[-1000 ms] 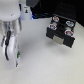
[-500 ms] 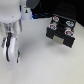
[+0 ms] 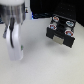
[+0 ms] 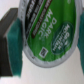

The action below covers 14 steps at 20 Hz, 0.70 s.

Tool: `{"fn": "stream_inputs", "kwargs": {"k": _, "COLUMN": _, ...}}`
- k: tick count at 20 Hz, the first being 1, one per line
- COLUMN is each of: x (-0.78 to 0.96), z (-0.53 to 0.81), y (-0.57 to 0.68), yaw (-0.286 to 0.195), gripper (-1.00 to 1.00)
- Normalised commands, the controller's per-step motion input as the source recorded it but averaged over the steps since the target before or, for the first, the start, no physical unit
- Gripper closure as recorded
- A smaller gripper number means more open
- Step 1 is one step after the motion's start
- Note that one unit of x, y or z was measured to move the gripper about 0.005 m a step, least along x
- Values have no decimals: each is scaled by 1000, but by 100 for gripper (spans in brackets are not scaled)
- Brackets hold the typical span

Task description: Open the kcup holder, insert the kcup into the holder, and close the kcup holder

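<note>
The kcup (image 4: 46,30) fills the wrist view, its green foil top with white lettering facing the camera, a pale rim showing around the edge. It sits clamped between the teal pads (image 4: 15,42) of the claw (image 4: 47,37), one pad pressed against the rim on one side and another teal patch showing at the opposite edge, so the claw is closed on the pod and carries it. In the exterior view the arm's white body with the claw (image 3: 13,42) hangs over the pale counter (image 3: 42,65) at the exterior view's left, blurred, and the pod itself cannot be made out there. The kcup holder (image 3: 60,29), a black box, stands well apart at the exterior view's right, near the dark background; its tray shows round slots with pale and red marks, and a pale strip marks its front. Whether the tray is pulled out cannot be told from this blur. Compared with half a second ago, the arm, still at the left, has clearly moved up in the exterior view and a little to the right, and the black box has not moved.
</note>
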Motion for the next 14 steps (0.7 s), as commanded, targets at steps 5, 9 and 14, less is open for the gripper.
{"fn": "stream_inputs", "kwargs": {"k": 5, "x": 57, "z": 753, "y": 647, "yaw": 0, "gripper": 100}}
{"fn": "stream_inputs", "kwargs": {"k": 9, "x": 59, "z": 721, "y": 776, "yaw": 0, "gripper": 100}}
{"fn": "stream_inputs", "kwargs": {"k": 14, "x": 37, "z": 625, "y": 775, "yaw": 0, "gripper": 100}}
